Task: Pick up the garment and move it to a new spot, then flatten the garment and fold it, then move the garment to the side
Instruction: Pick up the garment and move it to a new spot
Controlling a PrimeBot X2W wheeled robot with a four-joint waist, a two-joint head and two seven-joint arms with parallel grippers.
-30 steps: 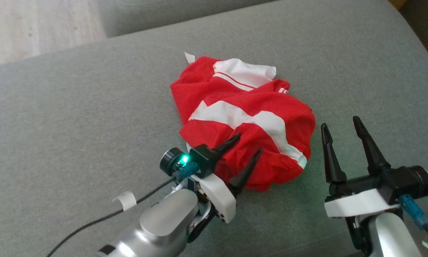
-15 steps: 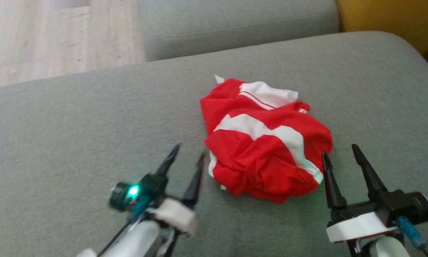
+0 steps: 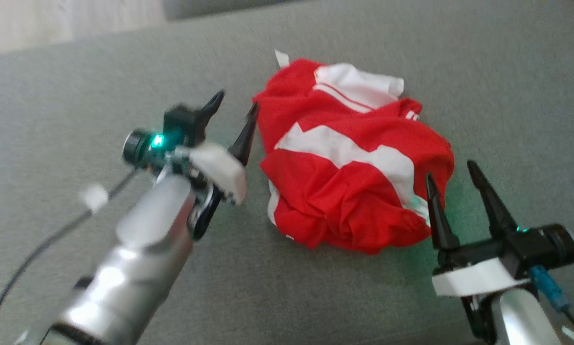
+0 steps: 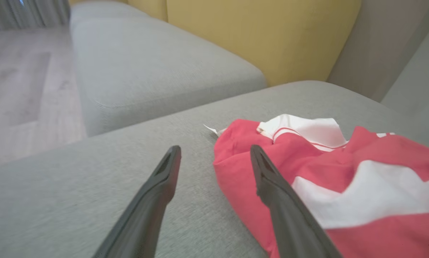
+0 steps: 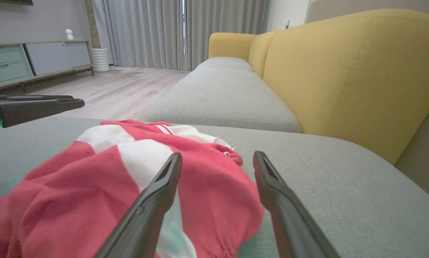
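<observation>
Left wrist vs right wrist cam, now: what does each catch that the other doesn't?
Left wrist, not right: a small white tag sticking out at the far edge of the crumpled red and white garment. Right wrist, not left: the right gripper, jaws open at the garment's edge; a low cabinet with drawers; a white ribbed vase. Both: the garment, the grey fabric seat cushion under it, the yellow sofa backrest, the pale wooden floor, the left gripper with jaws open.
</observation>
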